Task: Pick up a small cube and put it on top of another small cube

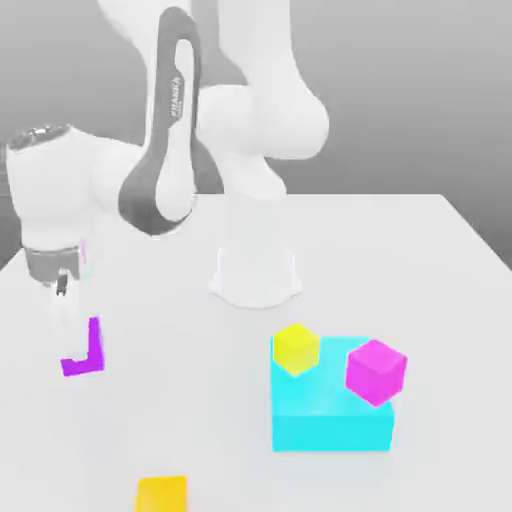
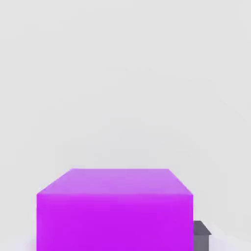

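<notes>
A small purple cube [image 1: 94, 347] rests on the white table [image 1: 420, 260] at the exterior view's left. My gripper [image 1: 72, 335] reaches straight down over it, and its white fingers cover much of the cube. In the hand view the purple cube [image 2: 115, 211] sits between the jaws, with a grey fingertip [image 2: 201, 234] against its side. The gripper is open around this cube. A small yellow cube [image 1: 296, 349] and a small magenta cube [image 1: 376, 371] stand on a larger cyan block [image 1: 330, 420] at the exterior view's right.
A small orange cube [image 1: 161, 494] lies near the front edge of the table. The arm's white base [image 1: 255, 275] stands at the table's middle, behind the cyan block.
</notes>
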Tool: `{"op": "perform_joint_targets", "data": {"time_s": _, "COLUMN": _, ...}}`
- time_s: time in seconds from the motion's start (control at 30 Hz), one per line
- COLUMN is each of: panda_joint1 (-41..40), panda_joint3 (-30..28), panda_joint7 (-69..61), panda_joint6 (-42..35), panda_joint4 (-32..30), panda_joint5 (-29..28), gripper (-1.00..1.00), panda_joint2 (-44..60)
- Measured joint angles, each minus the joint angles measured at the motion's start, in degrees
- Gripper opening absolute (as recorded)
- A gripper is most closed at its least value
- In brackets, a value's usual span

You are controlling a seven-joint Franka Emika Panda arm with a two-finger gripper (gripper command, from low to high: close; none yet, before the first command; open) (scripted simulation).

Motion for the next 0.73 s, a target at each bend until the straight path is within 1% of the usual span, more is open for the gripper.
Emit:
{"op": "perform_joint_targets", "data": {"time_s": 0.1, "panda_joint1": 5.4, "panda_joint3": 4.5, "panda_joint7": 6.7, "panda_joint6": -4.4, "panda_joint4": 0.6, "panda_joint5": 1.1, "gripper": -1.00, "panda_joint2": -4.1}}
{"op": "perform_joint_targets", "data": {"time_s": 0.4, "panda_joint1": 21.8, "panda_joint3": 21.9, "panda_joint7": 23.9, "panda_joint6": -16.0, "panda_joint4": 2.0, "panda_joint5": 6.9, "gripper": -1.00, "panda_joint2": -14.5}}
{"op": "perform_joint_targets", "data": {"time_s": 0.47, "panda_joint1": 23.9, "panda_joint3": 25.1, "panda_joint7": 27.2, "panda_joint6": -15.3, "panda_joint4": 1.9, "panda_joint5": 6.9, "gripper": -1.00, "panda_joint2": -13.6}}
{"op": "perform_joint_targets", "data": {"time_s": 0.6, "panda_joint1": 23.5, "panda_joint3": 27.2, "panda_joint7": 30.1, "panda_joint6": -7.7, "panda_joint4": 0.5, "panda_joint5": 4.6, "gripper": -1.00, "panda_joint2": -7.2}}
{"op": "perform_joint_targets", "data": {"time_s": 0.63, "panda_joint1": 23.4, "panda_joint3": 27.4, "panda_joint7": 30.5, "panda_joint6": -6.2, "panda_joint4": 0.2, "panda_joint5": 4.2, "gripper": 1.00, "panda_joint2": -6.0}}
{"op": "perform_joint_targets", "data": {"time_s": 0.73, "panda_joint1": 23.4, "panda_joint3": 27.4, "panda_joint7": 30.5, "panda_joint6": -6.2, "panda_joint4": 0.2, "panda_joint5": 4.2, "gripper": 1.00, "panda_joint2": -6.0}}
